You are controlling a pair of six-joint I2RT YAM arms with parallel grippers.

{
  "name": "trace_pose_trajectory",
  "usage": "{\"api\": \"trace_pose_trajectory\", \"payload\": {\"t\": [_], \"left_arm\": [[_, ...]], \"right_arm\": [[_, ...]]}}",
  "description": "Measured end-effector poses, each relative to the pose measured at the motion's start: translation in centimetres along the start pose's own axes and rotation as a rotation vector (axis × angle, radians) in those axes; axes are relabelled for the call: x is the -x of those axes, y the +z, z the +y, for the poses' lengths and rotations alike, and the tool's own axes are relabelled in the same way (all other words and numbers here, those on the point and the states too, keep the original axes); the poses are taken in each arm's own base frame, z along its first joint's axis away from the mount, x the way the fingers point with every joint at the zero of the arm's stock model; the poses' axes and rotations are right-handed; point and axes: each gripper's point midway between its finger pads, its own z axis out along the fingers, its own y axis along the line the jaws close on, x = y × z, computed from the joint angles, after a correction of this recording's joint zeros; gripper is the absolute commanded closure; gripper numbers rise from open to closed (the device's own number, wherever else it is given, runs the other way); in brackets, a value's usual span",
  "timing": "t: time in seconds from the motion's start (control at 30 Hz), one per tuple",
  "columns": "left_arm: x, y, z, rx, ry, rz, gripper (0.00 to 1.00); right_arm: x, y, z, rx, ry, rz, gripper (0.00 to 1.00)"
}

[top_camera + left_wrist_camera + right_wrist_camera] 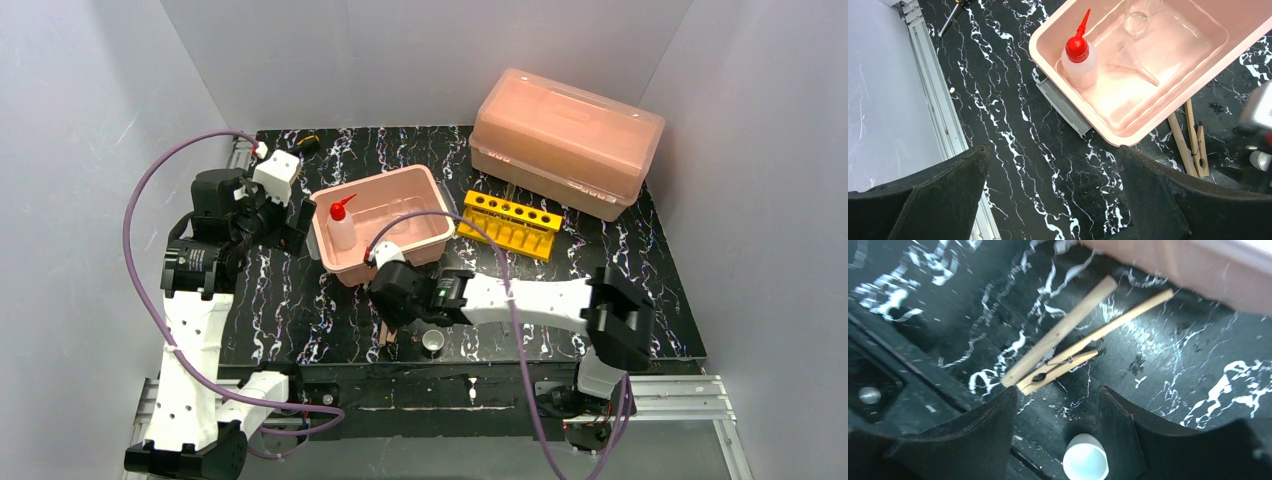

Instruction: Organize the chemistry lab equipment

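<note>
Right now I'm at the clamp step. My right hand (1058, 400) hangs released and empty, low over the wooden clamp and stick. They lie on the bench (1013, 150) just beside the near wall of the pink tray (340, 258). The tiny white cup (1086, 460) stands close by. Next, I judge, I must lower, straddle the clamp and close without nudging the cup. My left hand (1053, 155) is released too, holding nothing, off the tray's left corner.

By my count there is one clamp and one plain stick, touching, and one cup. One squeeze bottle (1079, 62) and one beaker (1138, 20) are in the tray, and one yellow rack (508, 222) sits beside the big lidded box (565, 140). I can make out no tubes.
</note>
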Motion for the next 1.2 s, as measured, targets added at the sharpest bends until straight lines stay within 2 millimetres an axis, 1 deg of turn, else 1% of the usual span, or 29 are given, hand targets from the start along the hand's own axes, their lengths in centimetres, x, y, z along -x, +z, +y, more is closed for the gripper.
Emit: {"api": "trace_pose_trajectory", "payload": {"t": [0.03, 0.1, 0.13, 0.37, 0.53, 0.63, 0.87, 1.03, 1.2], "left_arm": [[0.0, 0.0, 0.0, -0.002, 0.0, 0.001, 0.02], [-0.1, 0.0, -0.1, -0.004, 0.0, 0.003, 0.02], [-0.1, -0.1, -0.1, -0.005, 0.0, 0.003, 0.02], [-0.2, -0.4, -0.2, -0.006, 0.009, 0.0, 0.02], [-0.2, -0.7, -0.2, -0.005, 0.019, -0.003, 0.02], [-0.3, -0.7, -0.2, -0.006, 0.024, 0.0, 0.02], [-0.4, -0.7, -0.2, -0.006, 0.026, 0.001, 0.02], [-0.4, -0.7, -0.2, -0.006, 0.026, 0.001, 0.02], [-0.4, -0.7, -0.2, -0.006, 0.026, 0.001, 0.02]], "right_arm": [[-1.2, 0.8, -0.1, -0.016, -0.005, 0.033, 0.32], [-2.8, 1.9, -0.3, -0.04, -0.006, 0.076, 0.32], [-3.2, 2.2, -0.4, -0.049, -0.005, 0.089, 0.33], [-4.0, 3.6, -0.7, -0.086, 0.01, 0.098, 0.37], [-5.7, 5.6, -1.1, -0.124, 0.001, 0.141, 0.39], [-5.3, 6.0, -0.8, -0.12, 0.012, 0.126, 0.42], [-6.2, 7.0, -0.8, -0.131, 0.014, 0.145, 0.49], [-6.3, 7.1, -0.8, -0.134, 0.031, 0.145, 0.53], [-6.3, 7.0, -0.7, -0.129, 0.043, 0.143, 0.65]]}}
